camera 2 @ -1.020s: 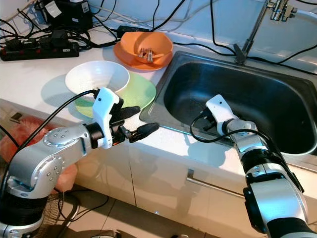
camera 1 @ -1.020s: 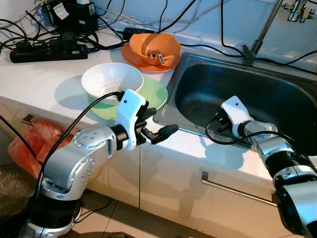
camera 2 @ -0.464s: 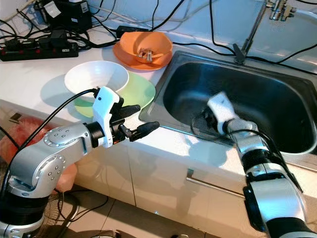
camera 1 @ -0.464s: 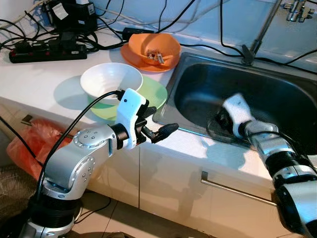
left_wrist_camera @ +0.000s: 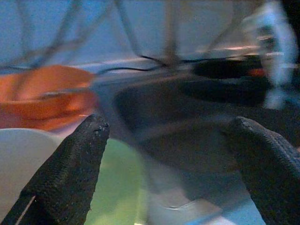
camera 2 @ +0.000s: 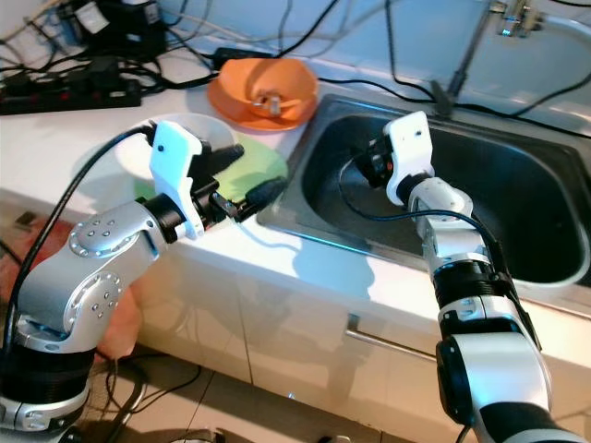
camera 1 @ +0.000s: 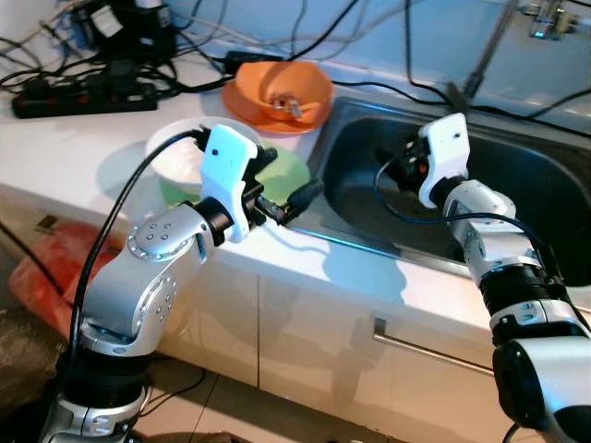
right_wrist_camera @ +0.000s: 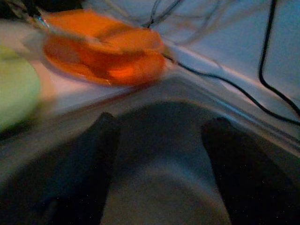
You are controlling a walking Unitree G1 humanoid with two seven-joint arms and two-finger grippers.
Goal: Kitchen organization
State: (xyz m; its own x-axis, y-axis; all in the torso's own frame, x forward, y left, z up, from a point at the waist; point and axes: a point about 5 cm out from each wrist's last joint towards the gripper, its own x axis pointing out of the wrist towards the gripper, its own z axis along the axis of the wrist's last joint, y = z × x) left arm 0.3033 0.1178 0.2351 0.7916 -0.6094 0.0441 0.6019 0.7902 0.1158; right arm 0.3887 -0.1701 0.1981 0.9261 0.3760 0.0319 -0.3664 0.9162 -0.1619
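Left gripper (camera 1: 294, 197): jaws spread wide, nothing betw. them. The left wrist view shows both black fingers (left_wrist_camera: 70, 173) far apart, w/ green plate (left_wrist_camera: 117, 183) and sink (left_wrist_camera: 187, 117) in the gap beyond. It hangs over the bench (camera 1: 83, 138) edge, just beside the sink's left rim and over the green plate's near side.

Right gripper (right_wrist_camera: 159, 154): jaws also parted and empty. The right wrist view has two dark fingertips (right_wrist_camera: 98, 140) apart, looking across the basin toward the orange bowl (right_wrist_camera: 103, 51). Eye views show those fingers left of the white wrist housing (camera 1: 441, 159), which hangs over the sink's left half, above the basin.

White bowl (camera 1: 175, 159) sits on the green plate, partly hidden by the left arm. Orange bowl sits on an orange plate (camera 1: 242, 100) behind them, near the sink's back-left corner; small metal items (camera 1: 288, 104) lie in it, too blurred to name. Power strip (camera 1: 83, 95) and tangled cables (camera 1: 138, 65) lie at the bench's back left. Faucet stem (camera 1: 480, 65) rises behind the sink. A red bag (camera 1: 42, 268) hangs at the cabinet front below.
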